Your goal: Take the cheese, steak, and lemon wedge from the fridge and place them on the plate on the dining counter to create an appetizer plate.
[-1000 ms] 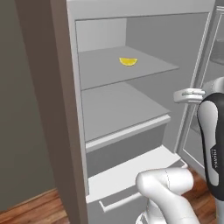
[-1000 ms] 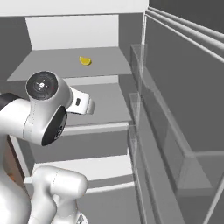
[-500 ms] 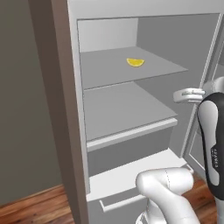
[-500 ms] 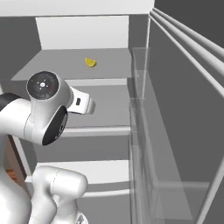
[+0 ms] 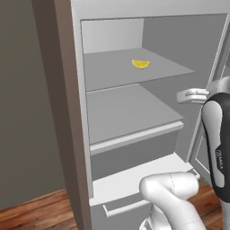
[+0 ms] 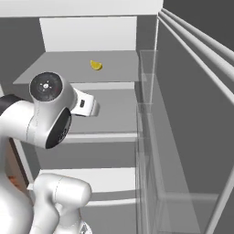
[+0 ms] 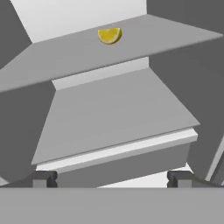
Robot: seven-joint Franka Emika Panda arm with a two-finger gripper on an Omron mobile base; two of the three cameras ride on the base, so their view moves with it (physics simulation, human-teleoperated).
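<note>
Where shelved: pale crescent lemon wedge [image 5: 140, 64]

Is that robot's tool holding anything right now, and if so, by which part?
Nothing. The tool stands open in front of the fridge, and the lemon wedge lies untouched on the upper shelf.

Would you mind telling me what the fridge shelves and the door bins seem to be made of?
Fridge shelves: opaque matte grey, probably plastic or painted metal; flat, no reflections. Door bins: clear plastic or glass; the door wall shows through them.
</note>
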